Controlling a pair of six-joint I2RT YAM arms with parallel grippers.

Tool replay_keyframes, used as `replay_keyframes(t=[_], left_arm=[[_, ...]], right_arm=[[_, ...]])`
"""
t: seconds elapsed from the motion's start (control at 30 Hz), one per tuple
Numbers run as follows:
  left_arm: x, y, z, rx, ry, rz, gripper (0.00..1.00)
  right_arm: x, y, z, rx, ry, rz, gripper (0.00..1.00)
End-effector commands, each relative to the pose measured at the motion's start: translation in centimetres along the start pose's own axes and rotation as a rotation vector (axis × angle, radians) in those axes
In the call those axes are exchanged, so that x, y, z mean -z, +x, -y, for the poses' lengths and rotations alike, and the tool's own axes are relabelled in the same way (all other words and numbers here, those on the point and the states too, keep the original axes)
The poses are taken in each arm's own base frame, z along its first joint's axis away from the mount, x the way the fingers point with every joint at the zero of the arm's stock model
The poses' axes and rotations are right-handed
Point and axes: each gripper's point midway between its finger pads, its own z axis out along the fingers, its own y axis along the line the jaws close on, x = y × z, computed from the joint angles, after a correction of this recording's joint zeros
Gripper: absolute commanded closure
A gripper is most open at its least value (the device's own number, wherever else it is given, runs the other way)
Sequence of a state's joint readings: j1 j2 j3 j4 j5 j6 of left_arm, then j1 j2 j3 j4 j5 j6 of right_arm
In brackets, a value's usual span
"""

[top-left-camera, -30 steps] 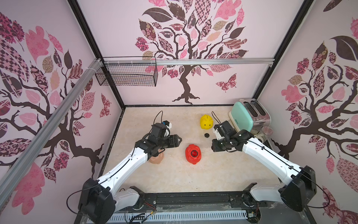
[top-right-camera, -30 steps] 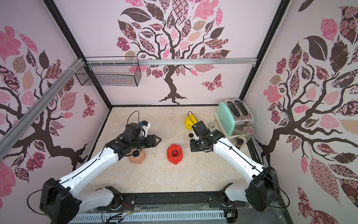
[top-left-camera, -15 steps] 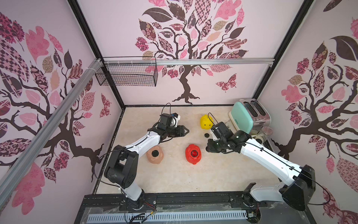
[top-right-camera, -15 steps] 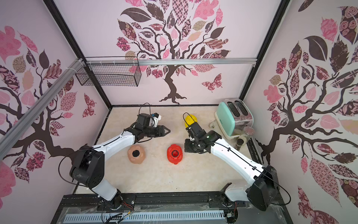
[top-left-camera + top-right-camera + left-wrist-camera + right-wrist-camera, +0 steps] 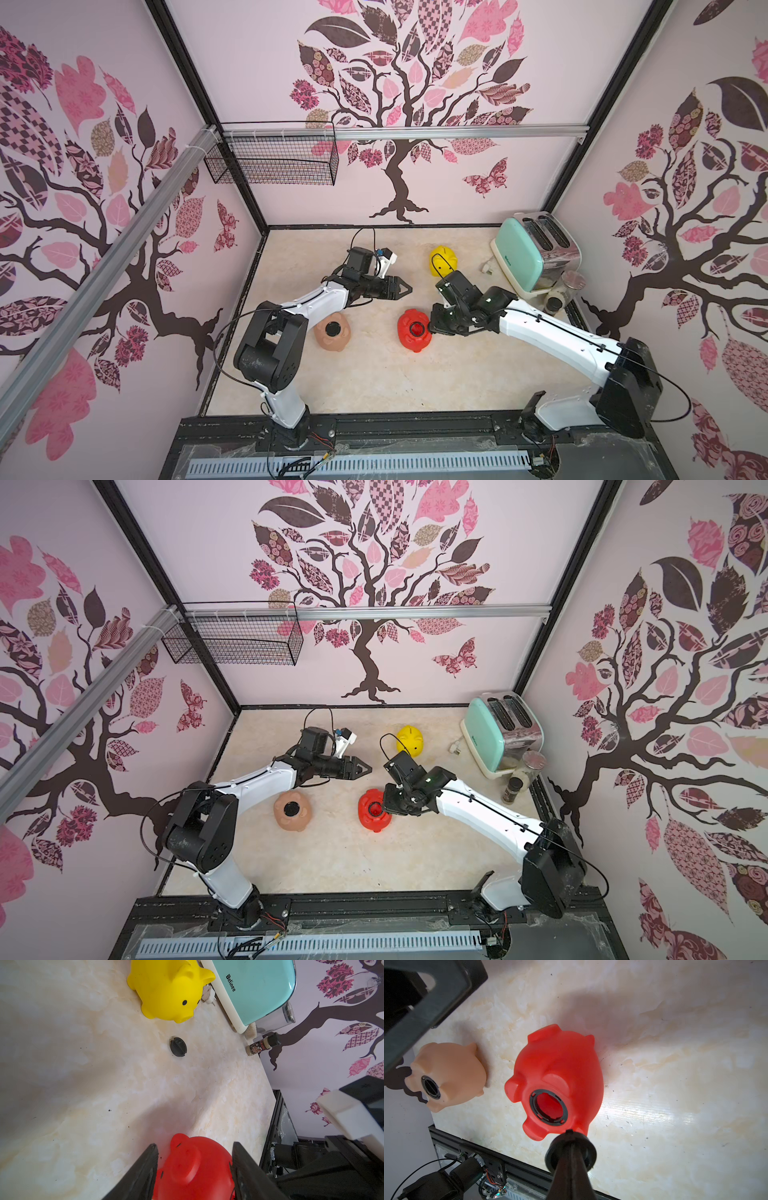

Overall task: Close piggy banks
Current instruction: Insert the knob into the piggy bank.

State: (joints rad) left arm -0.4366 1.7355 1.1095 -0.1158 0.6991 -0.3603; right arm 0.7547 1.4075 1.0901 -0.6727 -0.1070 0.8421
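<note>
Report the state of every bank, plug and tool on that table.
Peach bank: belly up, hole plugged.
Red bank: belly up, hole open, no plug in it.
Yellow bank: upright, belly hole out of sight.
Loose plug: lying on the table, nothing touching it.
Right tool: shut on a second plug.
Left tool: open, empty.

The right gripper (image 5: pixel 432 326) is hanging just beside the red piggy bank (image 5: pixel 409 341), which is lying belly-up. The left gripper (image 5: pixel 405 288) is hanging between the peach piggy bank (image 5: pixel 330 340) and the yellow piggy bank (image 5: pixel 443 260).
</note>
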Motion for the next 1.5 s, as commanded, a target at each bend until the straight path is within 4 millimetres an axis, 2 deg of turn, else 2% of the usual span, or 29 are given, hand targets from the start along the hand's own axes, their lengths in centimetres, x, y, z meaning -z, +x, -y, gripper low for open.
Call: replay_keyframes(t=[0.0, 0.47, 0.53, 0.77, 1.47], left_arm=[[-0.3, 1.1, -0.9, -0.017, 0.003, -0.037, 0.42], [-0.1, 1.7, -2.3, 0.009, 0.005, -0.057, 0.43], [-0.1, 1.6, -2.2, 0.01, 0.01, -0.054, 0.43], [-0.2, 1.7, -2.4, 0.013, 0.005, -0.058, 0.43], [-0.2, 2.1, -2.8, 0.019, -0.005, -0.074, 0.44]], right_arm=[[-0.1, -0.8, -1.1, -0.034, 0.001, 0.034, 1.0], [-1.6, -1.3, -3.2, -0.04, 0.004, 0.055, 1.0], [-1.9, -1.4, -2.9, -0.061, 0.031, 0.054, 1.0], [-2.8, -0.9, -3.6, -0.029, 0.079, 0.028, 1.0], [-3.9, -0.3, -2.0, -0.004, 0.186, 0.036, 1.0]])
